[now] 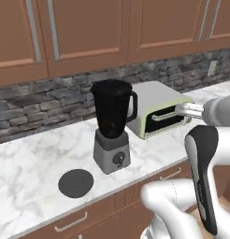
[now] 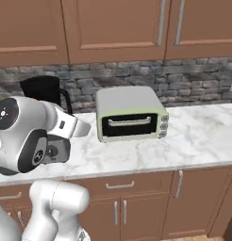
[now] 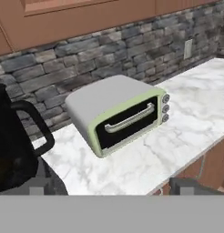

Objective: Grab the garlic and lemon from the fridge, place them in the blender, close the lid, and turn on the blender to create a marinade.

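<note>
My gripper (image 3: pixel 111 186) is wide open and holds nothing, and the thin, hard, light lid (image 1: pixel 75 182) lies flat on the counter (image 1: pixel 28 163) beside the blender (image 1: pixel 112 126), so I would pinch its edge.

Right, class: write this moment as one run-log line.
gripper: open, empty | blender: on counter, jar uncovered | lid: flat on counter beside blender | toaster oven: door shut

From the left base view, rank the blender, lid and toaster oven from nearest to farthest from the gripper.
1. Toaster oven and blender: too close to call. The open gripper hangs by the oven's front left corner, with the blender to its left.
2. Lid: farthest, flat on the counter, left of the blender's base.
</note>
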Motion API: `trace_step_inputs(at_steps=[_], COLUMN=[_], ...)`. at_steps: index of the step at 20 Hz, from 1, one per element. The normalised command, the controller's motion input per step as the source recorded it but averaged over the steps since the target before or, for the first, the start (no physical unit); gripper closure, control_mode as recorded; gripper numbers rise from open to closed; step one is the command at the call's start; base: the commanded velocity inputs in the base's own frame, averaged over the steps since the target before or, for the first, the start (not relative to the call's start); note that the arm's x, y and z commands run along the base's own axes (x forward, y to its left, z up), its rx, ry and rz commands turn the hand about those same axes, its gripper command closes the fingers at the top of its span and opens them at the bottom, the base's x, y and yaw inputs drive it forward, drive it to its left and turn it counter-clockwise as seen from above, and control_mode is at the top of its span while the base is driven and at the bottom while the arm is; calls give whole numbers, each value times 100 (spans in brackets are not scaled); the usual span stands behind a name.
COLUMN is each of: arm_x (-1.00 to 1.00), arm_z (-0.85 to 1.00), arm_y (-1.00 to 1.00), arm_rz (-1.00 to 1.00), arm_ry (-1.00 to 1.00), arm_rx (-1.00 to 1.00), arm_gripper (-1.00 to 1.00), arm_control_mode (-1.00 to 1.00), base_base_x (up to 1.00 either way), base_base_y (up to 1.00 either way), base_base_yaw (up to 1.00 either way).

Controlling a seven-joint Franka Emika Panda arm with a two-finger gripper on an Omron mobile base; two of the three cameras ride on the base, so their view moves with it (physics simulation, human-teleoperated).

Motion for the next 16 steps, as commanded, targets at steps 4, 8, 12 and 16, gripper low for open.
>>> trace_step_inputs(at_steps=[4,8,12,16], arm_x=[0,0,0,0], arm_z=[0,0,0,0], arm_y=[0,0,0,0], arm_rz=[0,0,0,0], arm_ry=[0,0,0,0], arm_rx=[0,0,0,0], arm_gripper=[-100,-100,-100,-100], arm_control_mode=[100,100,100,100], base_base_x=[0,0,0,0], base_base_y=[0,-26,-40,-65], base_base_yaw=[-94,-85,-82,-73])
